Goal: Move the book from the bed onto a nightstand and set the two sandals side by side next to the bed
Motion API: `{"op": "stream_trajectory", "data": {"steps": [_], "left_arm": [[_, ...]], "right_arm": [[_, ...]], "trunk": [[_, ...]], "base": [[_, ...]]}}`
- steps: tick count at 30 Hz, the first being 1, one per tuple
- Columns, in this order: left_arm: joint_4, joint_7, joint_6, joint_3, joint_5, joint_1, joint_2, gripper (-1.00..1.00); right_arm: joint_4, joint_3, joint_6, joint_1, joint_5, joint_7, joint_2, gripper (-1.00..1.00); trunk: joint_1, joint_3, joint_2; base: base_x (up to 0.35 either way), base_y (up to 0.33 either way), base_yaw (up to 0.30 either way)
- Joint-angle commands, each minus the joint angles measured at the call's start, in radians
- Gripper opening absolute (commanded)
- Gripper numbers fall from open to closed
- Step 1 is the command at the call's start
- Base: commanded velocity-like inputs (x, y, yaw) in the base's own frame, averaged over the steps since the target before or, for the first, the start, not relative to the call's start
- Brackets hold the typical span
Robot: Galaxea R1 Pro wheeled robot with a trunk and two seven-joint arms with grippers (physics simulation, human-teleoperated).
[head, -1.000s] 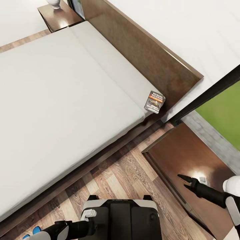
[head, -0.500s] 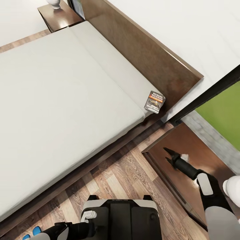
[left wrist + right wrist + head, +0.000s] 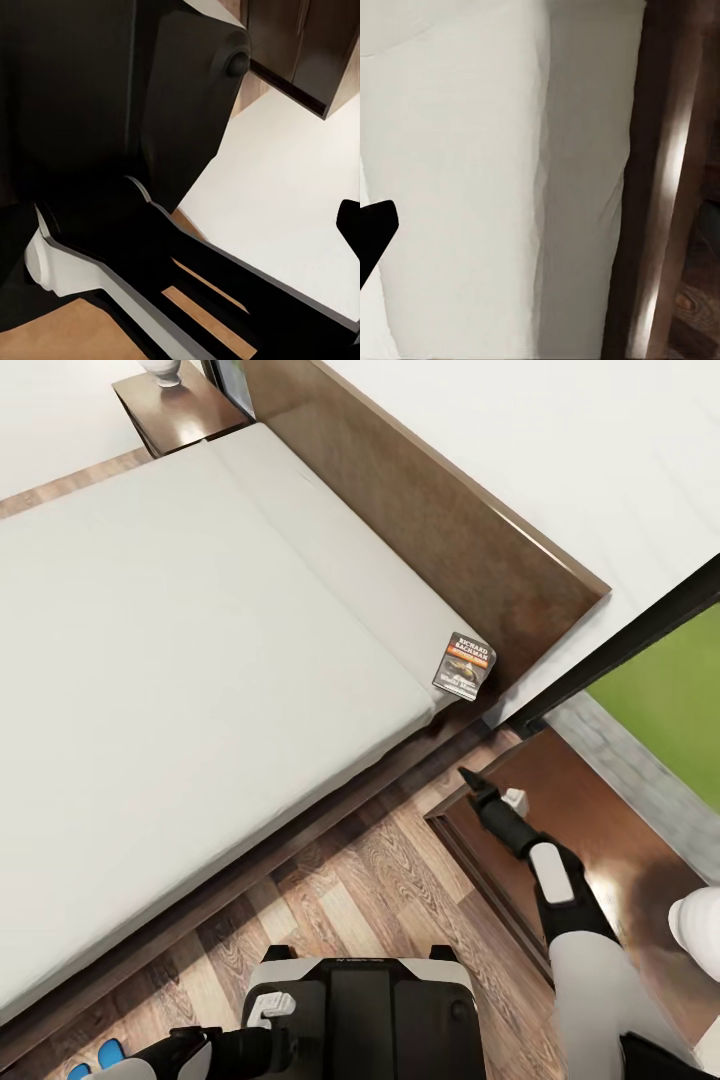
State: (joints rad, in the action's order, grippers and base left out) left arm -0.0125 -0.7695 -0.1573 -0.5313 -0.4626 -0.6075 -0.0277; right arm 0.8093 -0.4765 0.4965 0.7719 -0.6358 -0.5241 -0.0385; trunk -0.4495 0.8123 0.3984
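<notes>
Since the earlier frame, right gripper (image 3: 467,773) has advanced over the nightstand (image 3: 600,830) toward the bed (image 3: 180,660). Jaws appear wide open, empty. Book (image 3: 464,665) lies on the mattress corner.

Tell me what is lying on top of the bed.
On the bed, only the book lies on the pale mattress, at the corner by the headboard, cover up. The right end effector hangs short of it, above the near nightstand.

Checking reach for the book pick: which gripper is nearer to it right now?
Right. The right gripper hangs over the near nightstand's corner, just short of the book on the bed. The left gripper sits low by the robot's base.
</notes>
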Motion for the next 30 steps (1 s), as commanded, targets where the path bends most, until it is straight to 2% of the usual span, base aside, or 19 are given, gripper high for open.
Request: {"op": "stream_trajectory", "data": {"steps": [1,2,5,9,12,16,19,21,28,30], "left_arm": [[-0.001,-0.005,-0.01,-0.009,-0.005,0.0,0.0,1.0],[-0.001,-0.005,-0.01,-0.009,-0.005,0.001,0.0,1.0],[-0.001,-0.005,-0.01,-0.009,-0.005,0.009,0.0,1.0],[-0.001,-0.005,-0.01,-0.009,-0.005,0.018,0.002,1.0],[-0.001,-0.005,-0.01,-0.009,-0.004,0.019,0.003,1.0],[-0.001,-0.005,-0.01,-0.009,-0.004,0.02,0.003,1.0],[-0.001,-0.005,-0.01,-0.009,-0.004,0.02,0.003,1.0],[-0.001,-0.005,-0.01,-0.009,-0.004,0.02,0.003,1.0],[-0.001,-0.005,-0.01,-0.009,-0.004,0.02,0.003,1.0],[-0.001,-0.005,-0.01,-0.01,-0.004,0.02,0.003,1.0]], "right_arm": [[-0.015,-0.004,-0.032,0.001,-0.005,-0.001,-0.004,1.0],[-0.038,-0.002,-0.092,0.001,-0.005,0.0,-0.009,1.0],[-0.066,-0.001,-0.168,0.001,-0.006,-0.002,-0.012,1.0],[-0.074,0.003,-0.18,0.001,-0.007,-0.017,-0.013,1.0],[-0.074,0.024,-0.132,0.001,-0.007,-0.075,-0.011,1.0],[-0.074,0.101,0.007,0.001,-0.003,-0.252,-0.008,1.0],[-0.075,0.15,0.066,0.001,-0.002,-0.352,-0.008,1.0],[-0.079,0.165,0.092,0.001,-0.004,-0.405,-0.005,1.0],[-0.083,0.168,0.186,0.001,-0.006,-0.441,0.003,1.0],[-0.084,0.162,0.198,0.001,-0.006,-0.437,0.018,1.0]], "trunk": [[-0.001,0.001,0.002],[-0.001,0.001,0.002],[-0.001,0.001,0.002],[-0.001,0.001,0.002],[-0.001,0.001,0.002],[-0.001,0.001,0.002],[-0.001,0.001,0.002],[-0.001,0.001,0.002],[-0.001,0.001,0.002],[-0.001,0.001,0.002]], "base": [[0.0,0.0,0.0],[0.0,0.0,0.0],[0.0,0.0,0.0],[0.0,0.0,0.0],[0.0,0.0,0.0],[0.0,0.0,0.0],[0.0,0.0,0.0],[0.0,0.0,0.0],[0.0,0.0,0.0],[0.0,0.0,0.0]]}}
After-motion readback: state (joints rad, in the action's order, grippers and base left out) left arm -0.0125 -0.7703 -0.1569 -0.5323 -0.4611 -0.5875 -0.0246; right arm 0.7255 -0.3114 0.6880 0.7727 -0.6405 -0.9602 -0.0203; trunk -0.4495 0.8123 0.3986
